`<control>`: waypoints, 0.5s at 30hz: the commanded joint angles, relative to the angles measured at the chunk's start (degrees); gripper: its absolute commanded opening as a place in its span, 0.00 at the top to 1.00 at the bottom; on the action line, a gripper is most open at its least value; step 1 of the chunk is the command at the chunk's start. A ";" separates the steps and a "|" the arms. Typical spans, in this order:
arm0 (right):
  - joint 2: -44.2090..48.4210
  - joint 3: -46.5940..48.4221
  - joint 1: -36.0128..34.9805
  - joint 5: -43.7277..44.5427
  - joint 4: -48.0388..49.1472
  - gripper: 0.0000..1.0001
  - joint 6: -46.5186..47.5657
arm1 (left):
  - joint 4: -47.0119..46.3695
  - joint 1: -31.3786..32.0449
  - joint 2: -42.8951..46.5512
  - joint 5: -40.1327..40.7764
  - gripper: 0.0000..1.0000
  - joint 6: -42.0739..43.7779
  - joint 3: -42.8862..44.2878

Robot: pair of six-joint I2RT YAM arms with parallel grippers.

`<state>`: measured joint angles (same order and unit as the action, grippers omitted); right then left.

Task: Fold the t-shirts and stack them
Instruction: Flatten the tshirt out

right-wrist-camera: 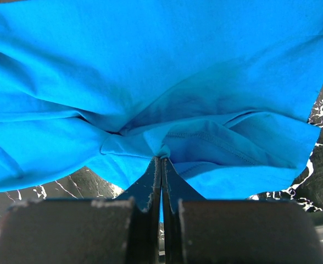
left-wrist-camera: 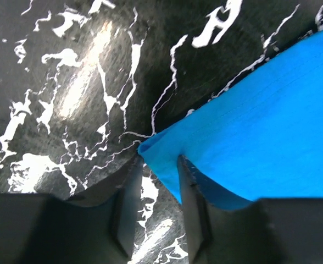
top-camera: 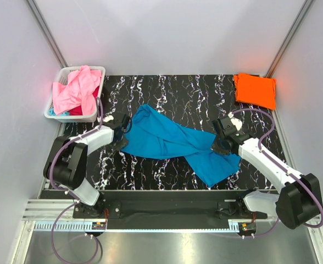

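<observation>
A: How many shirts?
B: Four. One teal shirt [top-camera: 167, 140] lies twisted across the middle of the table [top-camera: 167, 88], and one orange shirt [top-camera: 255, 91] sits folded at the far right corner. One pink shirt [top-camera: 76, 91] is heaped in the single basket [top-camera: 68, 69] at the far left, with one red shirt [top-camera: 87, 109] mostly buried under it.
A: And the pincers?
B: Two. The right pincer [right-wrist-camera: 161, 164] is clamped on a bunched fold of the teal shirt. The left pincer [left-wrist-camera: 157, 176] stands parted – a teal corner just at its tips, table showing in the gap.
A: The surroundings?
B: A black table veined white, and pale plain walls [top-camera: 172, 33] on three sides.
A: Anything unclear?
B: A blue scrap [top-camera: 53, 113] at the basket's near corner – can't tell what it is. The teal shirt's sleeves are lost in the folds.
</observation>
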<state>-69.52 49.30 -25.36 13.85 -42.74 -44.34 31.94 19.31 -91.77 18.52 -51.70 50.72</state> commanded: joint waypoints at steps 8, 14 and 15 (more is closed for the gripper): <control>0.35 3.35 -0.30 -0.49 -0.06 1.00 -0.05 | -1.27 -0.68 2.02 -4.20 1.00 0.64 -1.15; 2.80 5.63 -0.39 4.78 -4.79 1.00 -0.22 | 1.71 -0.59 12.47 -4.64 1.00 2.57 1.04; 3.68 6.33 -0.30 5.92 -5.85 1.00 -0.22 | 2.94 -0.59 14.23 -4.64 1.00 2.92 1.74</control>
<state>-69.06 51.75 -25.36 14.44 -45.04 -44.38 33.01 18.79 -84.53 14.81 -50.37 50.06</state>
